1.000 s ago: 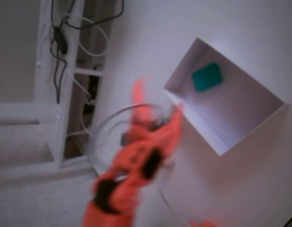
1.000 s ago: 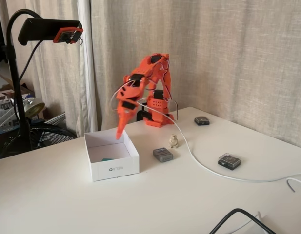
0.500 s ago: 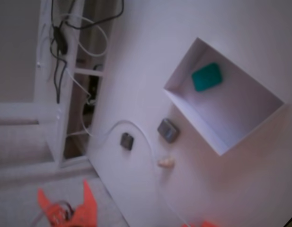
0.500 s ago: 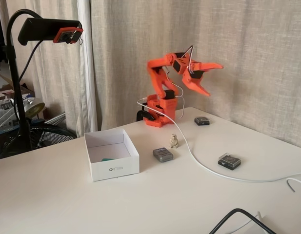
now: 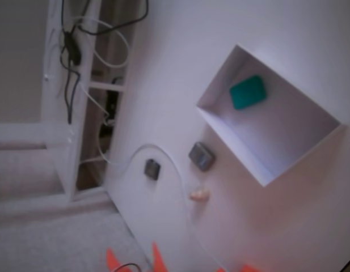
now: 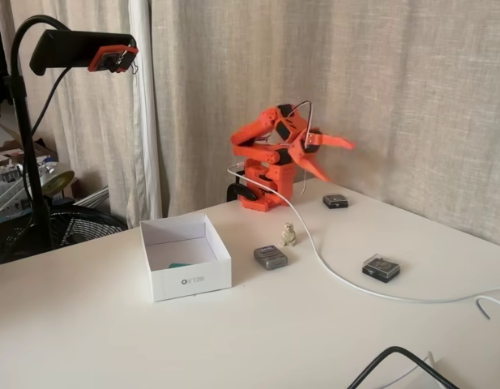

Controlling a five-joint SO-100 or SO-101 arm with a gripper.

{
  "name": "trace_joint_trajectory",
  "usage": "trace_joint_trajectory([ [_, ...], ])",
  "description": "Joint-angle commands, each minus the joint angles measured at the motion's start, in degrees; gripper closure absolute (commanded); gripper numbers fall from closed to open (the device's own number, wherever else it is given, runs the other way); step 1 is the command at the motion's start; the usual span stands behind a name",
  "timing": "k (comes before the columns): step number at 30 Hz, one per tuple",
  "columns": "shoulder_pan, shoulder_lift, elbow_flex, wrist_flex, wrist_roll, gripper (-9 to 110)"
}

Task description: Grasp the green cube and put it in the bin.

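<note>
The green cube [image 5: 247,92] lies inside the bin [image 5: 231,143], near one corner. In a fixed view from the side only a sliver of the green cube [image 6: 178,265] shows above the wall of the bin [image 6: 193,280]. The orange arm is folded over its base at the back of the table. My gripper [image 6: 340,162] points right, away from the bin, open with nothing between its fingers. In a fixed view from above only the two spread tips of the gripper [image 5: 132,258] reach in at the bottom edge.
A grey square block [image 6: 271,257] and a small figurine [image 6: 289,235] sit right of the bin. Two dark square pieces [image 6: 335,201] [image 6: 381,267] lie further right. A white cable [image 6: 339,278] crosses the table. A camera on a stand [image 6: 79,49] hangs over the left.
The arm left the bin, swung up and to the right, then folded lower over its base. The gripper stays open. The green cube has stayed in the bin.
</note>
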Motion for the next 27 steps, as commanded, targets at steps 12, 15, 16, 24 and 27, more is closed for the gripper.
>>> trace_joint_trajectory([
  [12,2.81,1.93,11.95,-2.02,-1.49,72],
  [15,2.37,1.93,11.95,-2.02,-1.49,98],
  [16,2.37,1.93,11.95,-2.02,-1.49,98],
  [24,2.29,1.93,11.95,-2.02,-1.41,110],
  [27,1.67,1.93,11.95,-2.02,-1.58,110],
])
